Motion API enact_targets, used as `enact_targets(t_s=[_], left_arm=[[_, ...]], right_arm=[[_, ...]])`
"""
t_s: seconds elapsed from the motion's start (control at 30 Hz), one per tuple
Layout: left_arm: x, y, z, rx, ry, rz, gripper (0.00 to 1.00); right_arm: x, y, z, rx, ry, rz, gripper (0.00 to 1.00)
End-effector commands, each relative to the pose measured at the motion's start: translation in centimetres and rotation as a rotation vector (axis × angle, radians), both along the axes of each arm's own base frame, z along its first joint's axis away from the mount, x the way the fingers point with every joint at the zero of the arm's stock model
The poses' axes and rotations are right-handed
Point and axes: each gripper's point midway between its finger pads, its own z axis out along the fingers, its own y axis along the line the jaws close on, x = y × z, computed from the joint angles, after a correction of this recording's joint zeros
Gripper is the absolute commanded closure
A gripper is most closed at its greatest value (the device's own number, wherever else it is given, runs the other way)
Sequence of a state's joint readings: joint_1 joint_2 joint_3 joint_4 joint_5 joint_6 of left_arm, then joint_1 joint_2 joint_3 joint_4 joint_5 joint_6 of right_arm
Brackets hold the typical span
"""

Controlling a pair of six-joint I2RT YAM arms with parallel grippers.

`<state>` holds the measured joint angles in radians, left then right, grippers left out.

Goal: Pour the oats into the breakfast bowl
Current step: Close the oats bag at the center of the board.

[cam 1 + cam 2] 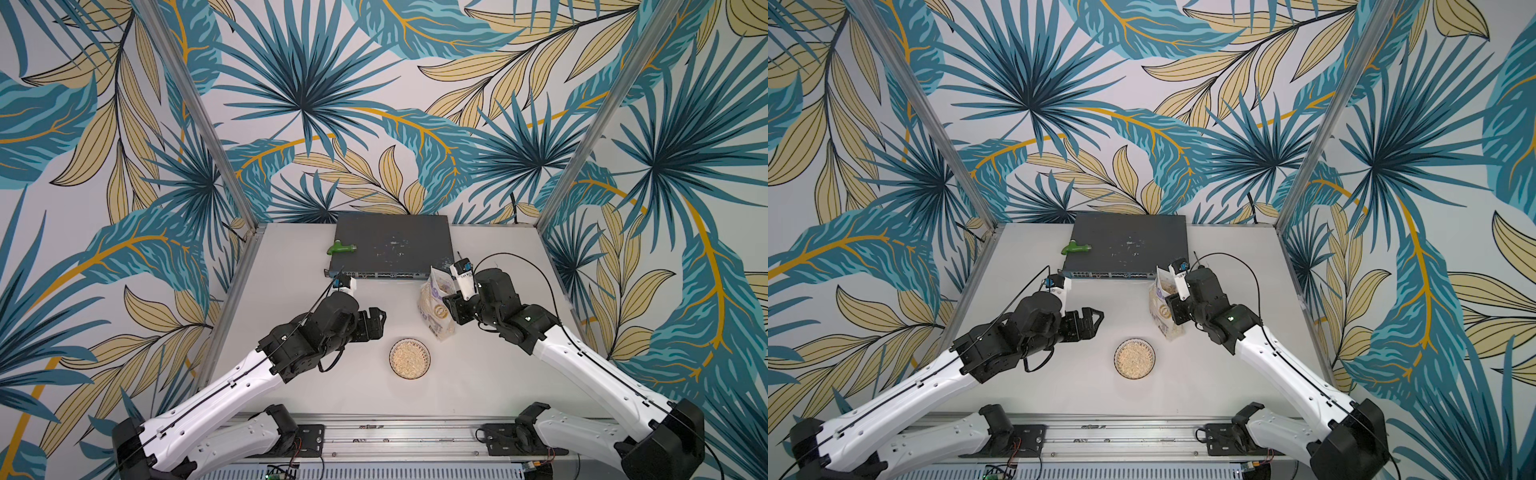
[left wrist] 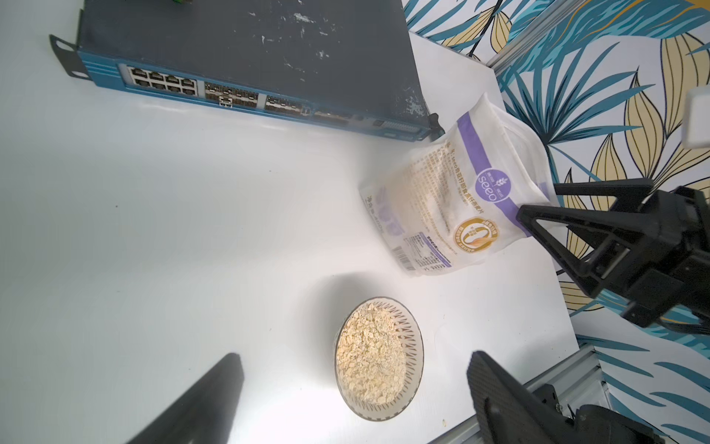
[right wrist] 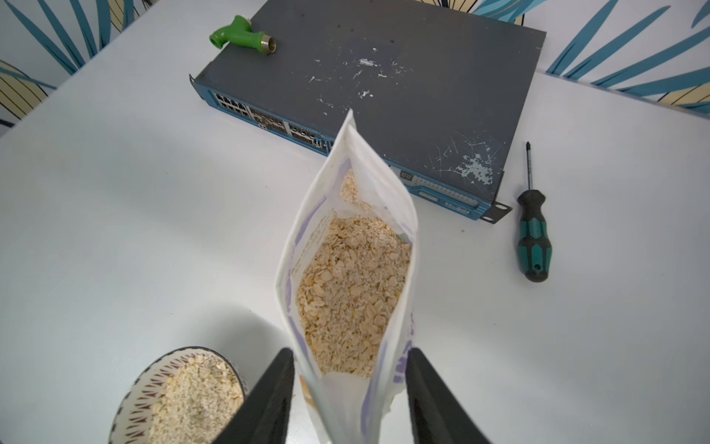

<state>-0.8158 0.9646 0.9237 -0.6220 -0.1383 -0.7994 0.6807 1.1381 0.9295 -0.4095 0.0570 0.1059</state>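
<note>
My right gripper (image 3: 349, 351) straddles the open pouch (image 3: 338, 411) of oats (image 3: 353, 292), a jaw close at each side, though I cannot tell whether they pinch it. My left gripper (image 1: 376, 319) gapes wide and empty. The pouch stands on the table (image 1: 478, 374), the oat-filled bowl (image 2: 411, 338) near it and the switch (image 3: 384, 77) beyond.
</note>
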Motion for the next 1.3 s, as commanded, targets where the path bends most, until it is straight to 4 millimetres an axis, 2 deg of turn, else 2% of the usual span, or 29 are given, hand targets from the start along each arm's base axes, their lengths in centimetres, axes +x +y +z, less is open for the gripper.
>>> enact_targets(t_s=[0.0, 0.07, 0.1, 0.13, 0.17, 0.4, 0.43, 0.47, 0.5, 0.6, 0.7, 0.8, 0.83, 0.87, 0.9, 1.0, 1.17, 1.2, 1.23, 1.27], left_arm=[[0.2, -1.0, 0.9, -0.07, -0.049, -0.024, 0.05], [0.2, -1.0, 0.3, -0.066, -0.047, -0.026, 0.05], [0.2, -1.0, 0.0, -0.063, -0.044, -0.026, 0.05], [0.2, -0.9, -0.3, -0.059, -0.042, -0.027, 0.05], [0.1, -0.9, -0.7, -0.053, -0.039, -0.03, 0.05], [-0.2, -0.6, -1.6, -0.042, -0.042, -0.037, 0.05], [-0.3, -0.5, -1.6, -0.042, -0.043, -0.038, 0.05], [-0.4, -0.4, -1.7, -0.042, -0.044, -0.038, 0.05], [-0.5, -0.3, -1.7, -0.042, -0.046, -0.037, 0.05], [-0.6, -0.1, -1.9, -0.04, -0.045, -0.033, 0.05], [-0.6, -0.1, -2.1, -0.042, -0.042, -0.03, 0.05], [-0.6, -0.1, -2.2, -0.046, -0.041, -0.028, 0.05], [-0.6, -0.1, -2.3, -0.046, -0.039, -0.029, 0.05], [-0.6, -0.1, -2.3, -0.046, -0.04, -0.03, 0.05], [-0.6, -0.1, -2.2, -0.048, -0.042, -0.03, 0.05], [-0.6, -0.2, -2.2, -0.057, -0.046, -0.031, 0.05], [-0.5, -0.3, -2.1, -0.058, -0.059, -0.038, 0.05], [-0.5, -0.2, -2.1, -0.055, -0.06, -0.036, 0.05], [-0.5, -0.2, -2.1, -0.052, -0.061, -0.033, 0.05], [-0.5, -0.1, -2.1, -0.049, -0.062, -0.029, 0.05]], right_arm=[[-0.1, -0.1, -0.2, -0.007, 0.023, 0.0, 0.6], [-0.1, -0.2, 0.0, -0.005, 0.019, -0.003, 0.72], [0.0, -0.3, 0.2, -0.005, 0.015, -0.008, 0.83], [0.1, -0.5, 0.4, -0.007, 0.011, -0.022, 0.98], [0.2, -0.6, 0.6, -0.008, 0.009, -0.035, 1.0], [0.6, -1.4, 0.3, -0.011, 0.015, -0.105, 1.0], [0.8, -1.5, 0.2, -0.016, 0.012, -0.113, 0.96], [1.0, -1.5, 0.0, -0.019, 0.012, -0.117, 0.67], [1.2, -1.4, 0.0, -0.021, 0.01, -0.116, 0.53], [1.8, -0.7, -0.1, -0.018, 0.008, -0.099, 0.5], [2.7, -0.2, -0.2, -0.022, 0.004, -0.095, 0.51], [3.3, 0.1, 0.0, -0.018, -0.004, -0.091, 0.58], [3.5, 0.3, 0.3, -0.014, -0.007, -0.09, 0.68], [3.6, 0.2, 0.5, -0.011, -0.013, -0.095, 0.87], [3.7, 0.1, 0.8, -0.007, -0.021, -0.109, 1.0], [3.4, -0.3, 1.5, 0.015, -0.032, -0.124, 1.0], [2.6, -0.7, 0.8, 0.008, -0.005, -0.122, 1.0], [2.6, -0.7, 0.6, 0.006, -0.002, -0.123, 0.78], [2.6, -0.7, 0.5, 0.008, -0.001, -0.122, 0.61], [2.8, -0.6, 0.4, 0.009, -0.004, -0.12, 0.52]])
